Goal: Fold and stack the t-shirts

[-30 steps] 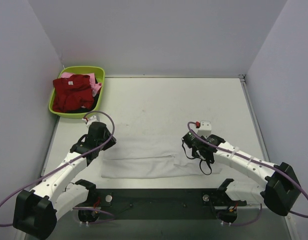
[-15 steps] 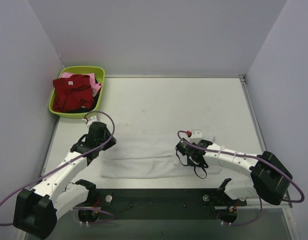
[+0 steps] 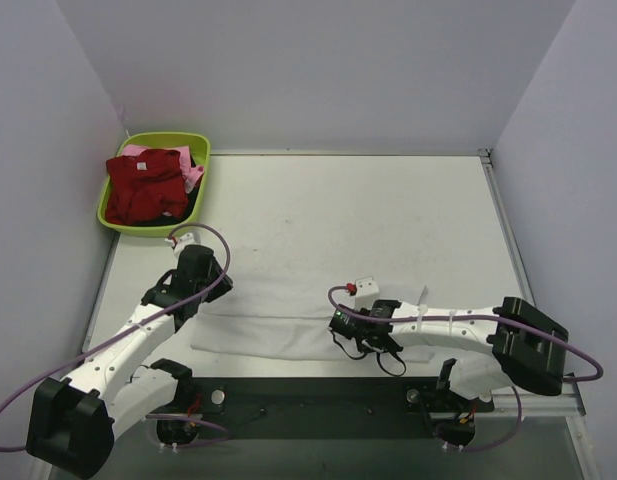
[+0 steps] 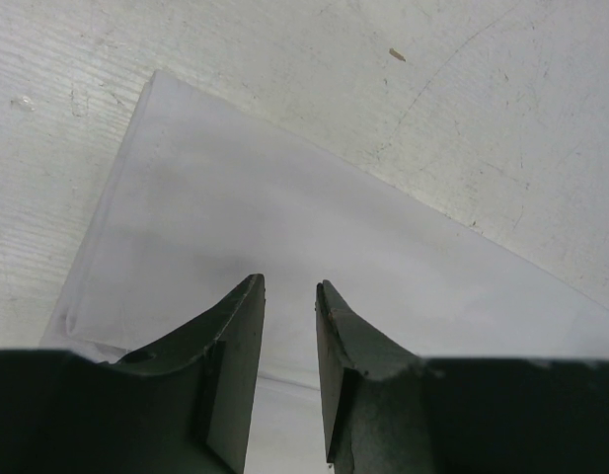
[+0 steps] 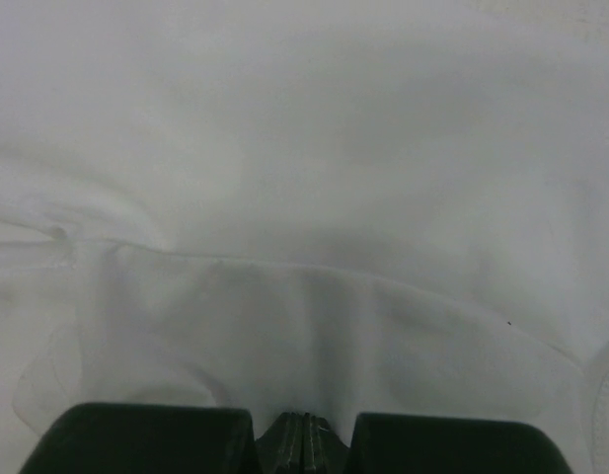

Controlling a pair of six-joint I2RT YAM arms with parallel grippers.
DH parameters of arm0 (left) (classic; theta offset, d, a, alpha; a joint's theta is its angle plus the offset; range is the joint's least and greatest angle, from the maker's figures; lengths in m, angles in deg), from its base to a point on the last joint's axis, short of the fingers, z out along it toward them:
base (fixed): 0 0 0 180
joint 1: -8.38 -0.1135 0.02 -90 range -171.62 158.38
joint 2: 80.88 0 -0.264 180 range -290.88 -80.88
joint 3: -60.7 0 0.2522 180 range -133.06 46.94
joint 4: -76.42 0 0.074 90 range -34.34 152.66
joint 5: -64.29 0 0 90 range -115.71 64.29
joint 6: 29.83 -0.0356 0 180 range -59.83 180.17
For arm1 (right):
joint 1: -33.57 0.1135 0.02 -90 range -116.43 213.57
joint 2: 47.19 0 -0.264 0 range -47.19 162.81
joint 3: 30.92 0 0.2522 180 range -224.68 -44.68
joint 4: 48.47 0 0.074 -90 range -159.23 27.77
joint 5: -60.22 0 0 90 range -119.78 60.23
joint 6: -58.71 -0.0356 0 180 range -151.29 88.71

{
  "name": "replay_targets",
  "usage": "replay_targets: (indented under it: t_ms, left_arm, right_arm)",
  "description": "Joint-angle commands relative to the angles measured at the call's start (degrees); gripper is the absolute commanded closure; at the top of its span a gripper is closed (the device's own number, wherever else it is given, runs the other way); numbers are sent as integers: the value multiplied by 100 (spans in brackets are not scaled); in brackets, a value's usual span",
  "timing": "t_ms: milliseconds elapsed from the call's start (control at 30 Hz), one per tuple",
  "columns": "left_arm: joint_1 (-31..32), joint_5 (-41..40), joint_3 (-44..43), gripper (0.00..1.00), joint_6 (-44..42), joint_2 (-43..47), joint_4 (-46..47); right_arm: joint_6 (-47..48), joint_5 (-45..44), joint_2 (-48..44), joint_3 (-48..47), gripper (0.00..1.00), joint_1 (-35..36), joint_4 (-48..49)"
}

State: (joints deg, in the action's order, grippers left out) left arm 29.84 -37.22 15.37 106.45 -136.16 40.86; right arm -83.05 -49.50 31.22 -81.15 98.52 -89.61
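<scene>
White t-shirt (image 3: 268, 325) pinched in right fingers (image 5: 296, 439) (arm stretched leftward), left fingers (image 4: 235, 336) slightly apart, empty.

Here they are: left arm (image 3: 128, 335) and right arm (image 3: 448, 325), white links with black joint housings, each side of the black base plate (image 3: 318, 400), purple cable (image 3: 224, 248) looping, dark wedge-shaped fingers (image 4: 230, 336).

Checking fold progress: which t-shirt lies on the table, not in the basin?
The white t-shirt, partly folded; the dark red t-shirt and pink t-shirt sit in the green basin.
</scene>
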Motion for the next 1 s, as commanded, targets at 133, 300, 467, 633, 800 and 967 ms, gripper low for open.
replay_targets:
  t_ms: [133, 300, 467, 633, 800, 967]
  left_arm:
    - [17, 43, 37, 62, 4, 97, 238]
    - [26, 113, -138, 63, -49, 167, 98]
    - [34, 412, -411, 61, -181, 624, -87]
    - [26, 597, -868, 5, -383, 887, -605]
    - [17, 536, -1000, 4, -523, 1081, -843]
    - [-1, 544, -930, 4, -533, 1143, -870]
  right_arm:
    - [-457, -874, -448, -492, 100, 115, -1208]
    - [-53, -1164, -801, -721, 100, -895, -1218]
    - [360, -377, -889, -336, 100, -1861, 105]
    - [413, 706, -1170, 228, 35, -2346, 1725]
    - [343, 716, -1214, -88, 9, -2329, 1666]
    - [202, 549, -1434, 61, 6, -2346, 1919]
